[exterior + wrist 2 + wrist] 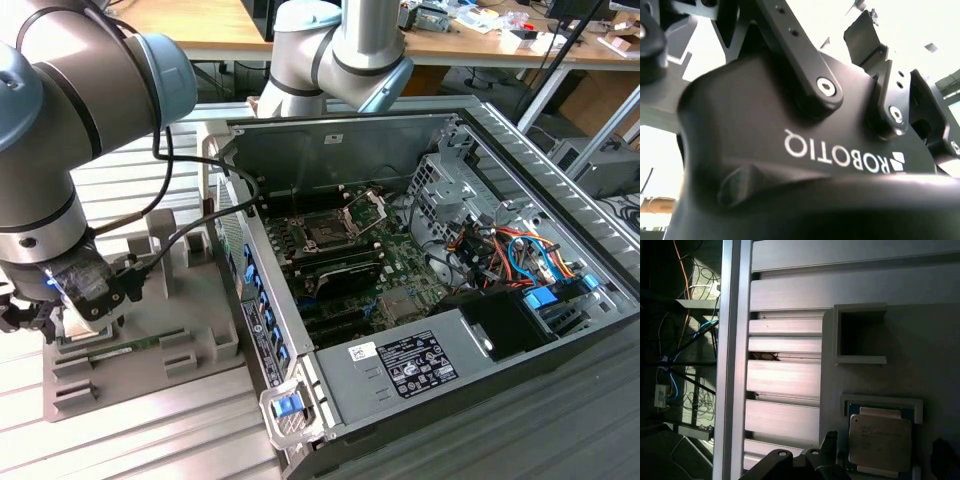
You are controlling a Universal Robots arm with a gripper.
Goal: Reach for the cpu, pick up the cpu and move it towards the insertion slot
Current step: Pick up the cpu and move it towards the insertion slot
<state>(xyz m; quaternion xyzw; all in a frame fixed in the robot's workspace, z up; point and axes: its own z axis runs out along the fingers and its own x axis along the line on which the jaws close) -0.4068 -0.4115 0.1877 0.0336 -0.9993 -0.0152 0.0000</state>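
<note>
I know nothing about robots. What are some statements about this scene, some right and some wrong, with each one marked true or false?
1. The cpu lies in a recess of the grey tray. True.
2. The cpu already sits in the slot. False: it is in the tray, and the slot's plate stands open.
3. The gripper is over the tray, at the exterior view's left. True.
4. The computer case is closed. False: it is open, with the motherboard exposed.
5. A green memory stick lies in the tray. True.
</note>
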